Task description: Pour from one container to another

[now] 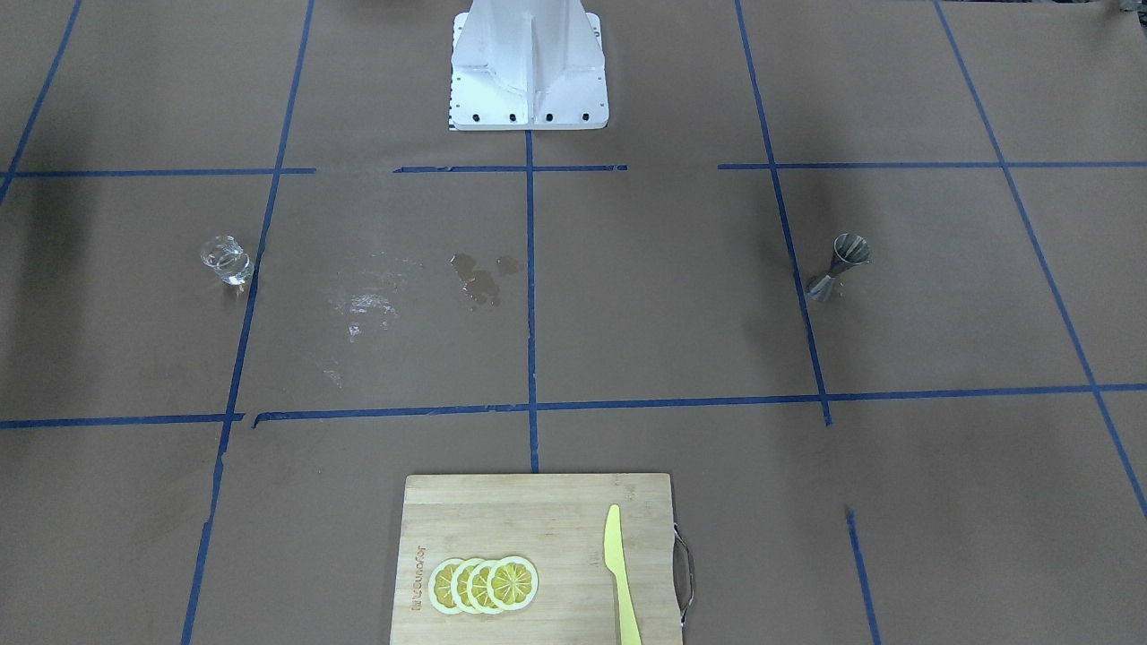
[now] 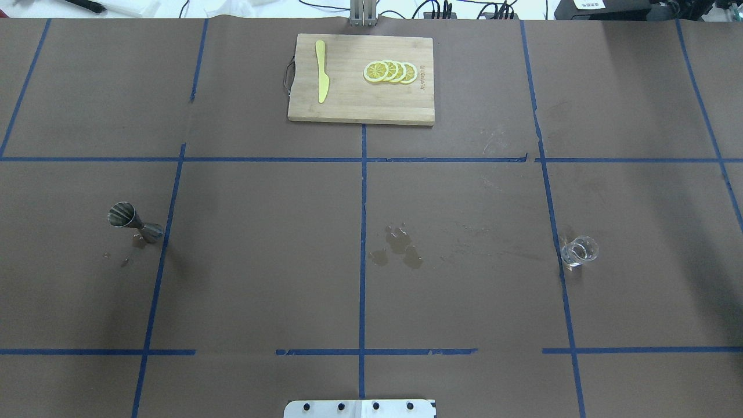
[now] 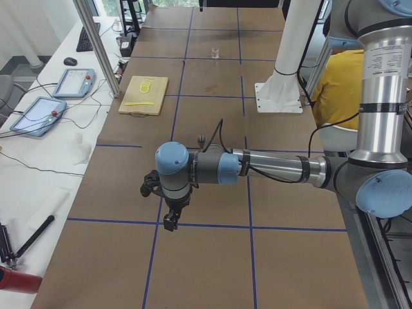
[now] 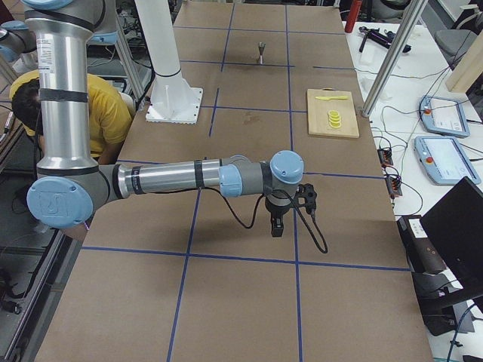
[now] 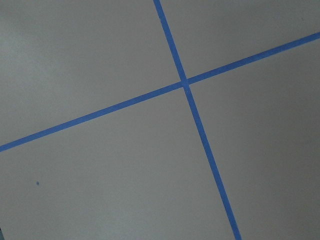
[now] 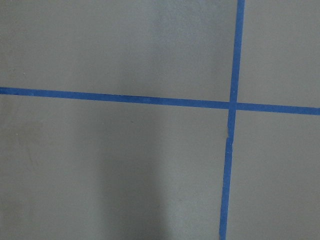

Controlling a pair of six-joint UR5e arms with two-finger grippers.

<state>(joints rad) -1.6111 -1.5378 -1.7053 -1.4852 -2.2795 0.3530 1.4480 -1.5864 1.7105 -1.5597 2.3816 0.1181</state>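
Observation:
The clear glass cup (image 2: 579,251) stands upright on the robot's right half of the table, also seen in the front view (image 1: 227,260). The steel jigger (image 2: 133,222) stands upright on the left half (image 1: 838,266). Both are far from the arms. My left gripper (image 3: 170,219) hangs over bare table in the exterior left view, fingers pointing down. My right gripper (image 4: 277,226) hangs likewise in the exterior right view. Neither shows in any other view, so I cannot tell whether they are open or shut. The wrist views show only brown paper and blue tape.
A wooden cutting board (image 2: 348,104) with lemon slices (image 2: 390,71) and a yellow knife (image 2: 321,78) lies at the far middle. Small wet puddles (image 2: 398,247) mark the centre. The robot's white base (image 1: 529,98) stands at the near edge. A person in yellow (image 4: 106,113) sits behind it.

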